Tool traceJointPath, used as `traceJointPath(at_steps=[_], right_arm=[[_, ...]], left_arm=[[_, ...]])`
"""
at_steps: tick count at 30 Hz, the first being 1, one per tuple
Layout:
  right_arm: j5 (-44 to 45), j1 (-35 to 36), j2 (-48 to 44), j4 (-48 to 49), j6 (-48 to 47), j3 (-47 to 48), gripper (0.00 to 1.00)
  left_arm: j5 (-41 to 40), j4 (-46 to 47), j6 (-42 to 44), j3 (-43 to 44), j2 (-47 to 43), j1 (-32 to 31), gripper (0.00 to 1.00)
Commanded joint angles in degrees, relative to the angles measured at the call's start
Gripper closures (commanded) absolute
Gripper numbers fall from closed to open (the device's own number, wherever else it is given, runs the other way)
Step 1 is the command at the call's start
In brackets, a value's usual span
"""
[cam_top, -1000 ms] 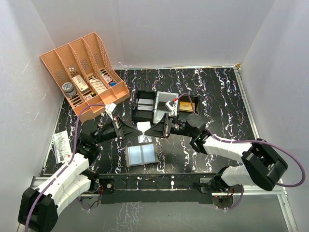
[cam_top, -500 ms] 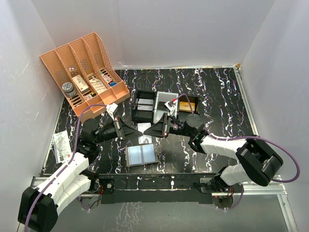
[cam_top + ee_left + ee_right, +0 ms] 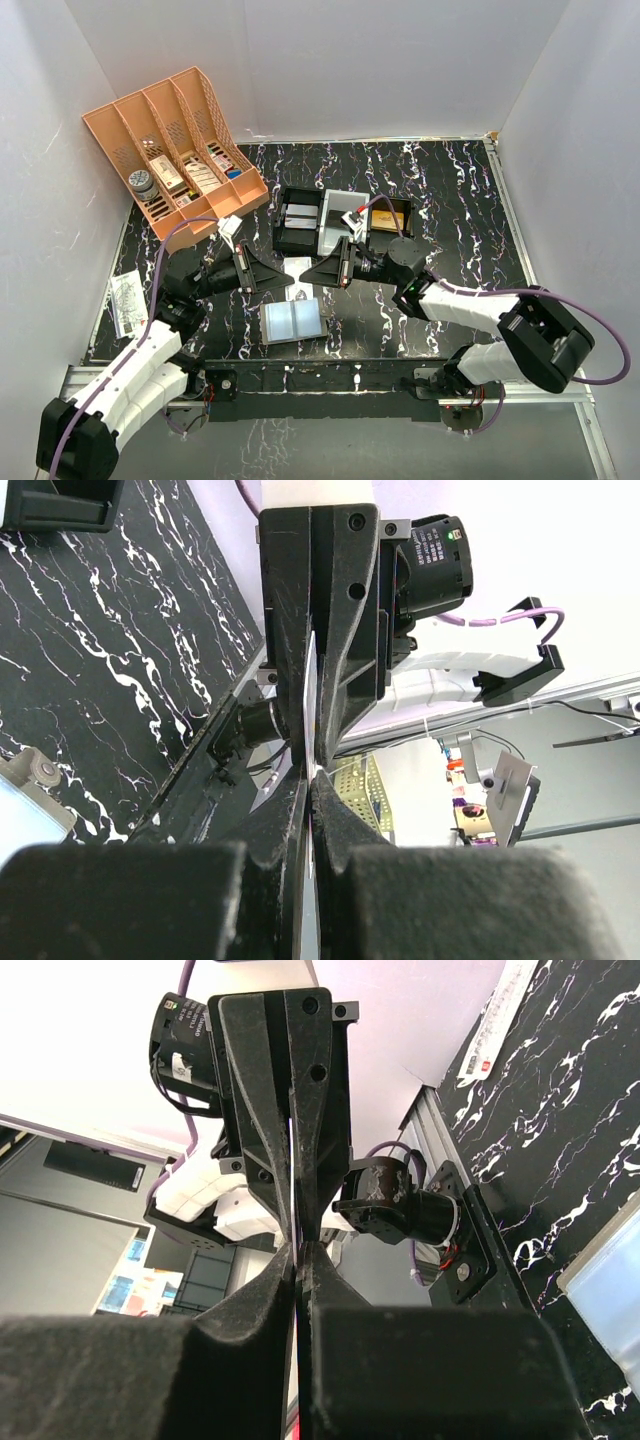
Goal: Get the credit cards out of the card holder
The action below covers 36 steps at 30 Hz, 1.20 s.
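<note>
Right pincer (image 3: 304, 272) has gone from slightly ajar to clamped. Both arms have barely shifted; the left wrist has slid a touch towards its own side.

Top view:
- Left arm comes up from its base and bends at the elbow, with the wrist level and pointing across to the right.
- Right arm is folded back at the near right corner. Its white forearm runs left and the wrist is level, pointing left.
- Left pincer (image 3: 284, 271) and right pincer meet tip to tip above the counter (image 3: 450, 200), with a pale credit card (image 3: 297, 263) between them.
- Card holder (image 3: 292, 320) lies open and flat, grey-blue side up, just nearer the bases than the tips. Neither pincer touches it.
- Black tray (image 3: 300, 222) sits beyond the tips, with an orange card (image 3: 390, 215) in its right compartment.
- Orange organiser (image 3: 175, 150) is at the far left corner, well apart.

Left wrist view:
- Own fingers are pressed together on the credit card (image 3: 311, 680), which is seen edge-on as a thin white strip.
- Right pincer (image 3: 312, 748) faces it with its jaws squeezed onto the same strip.
- A corner of the card holder (image 3: 20, 815) shows at lower left.

Right wrist view:
- It is a mirror of the left wrist view.
- Own fingers are tight on the card edge (image 3: 292, 1160), and the left pincer (image 3: 295, 1228) grips it from the opposite end.
- An edge of the card holder (image 3: 610, 1270) shows at lower right on the counter.
</note>
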Motion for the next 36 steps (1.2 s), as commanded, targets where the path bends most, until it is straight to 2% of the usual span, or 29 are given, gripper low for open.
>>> traceJointPath(at_steps=[1,3,4,10,14,16,20,24,28,31,33,36], right_arm=[[-1.42,0.04,-2.43,0.79,-1.37,1.36,1.00],[-0.64,0.02,-3.05,-1.00,-2.31,1.61,1.00],[-0.19,0.04,-3.52,-2.41,-3.14,1.86,1.00],[2.87,0.05,-5.95,-11.89,-7.95,3.18,1.00],[7.35,0.02,-7.80,-22.98,-13.70,6.17,1.00],[9.99,0.09,-8.71,-28.84,-17.12,7.95,1.00],[15.19,0.04,-11.43,-36.49,-23.99,10.12,1.00],[19.83,0.06,-14.16,-43.46,-30.77,11.80,1.00],[28.84,0.03,-13.97,-62.17,-45.49,20.50,1.00],[32.06,0.07,-14.19,-67.29,-51.56,23.56,1.00],[33.50,0.04,-14.02,-68.24,-54.26,24.12,1.00],[37.57,0.08,-12.18,-70.61,-57.52,25.99,1.00]], left_arm=[[-0.49,-1.35,0.73,1.75,-0.76,0.22,1.00],[-1.95,-5.98,3.37,3.56,-1.27,0.22,1.00],[-2.57,-8.38,4.89,4.42,-1.68,0.22,0.95],[-7.47,-23.04,13.25,8.25,-2.77,0.22,0.51],[-20.94,-38.20,19.01,13.20,-3.44,0.22,0.18],[-28.54,-45.56,21.76,15.20,-3.08,0.22,0.09],[-38.12,-55.65,25.55,18.13,-1.25,0.22,0.02],[-48.89,-60.58,30.60,20.54,-1.63,0.22,0.01],[-60.21,-61.39,37.24,24.68,-2.45,0.31,0.01],[-61.27,-60.55,40.15,25.13,-0.74,0.31,0.01],[-57.59,-59.22,40.94,24.29,2.24,0.37,0.01],[-52.12,-59.56,39.46,24.28,11.75,0.86,0.01]])
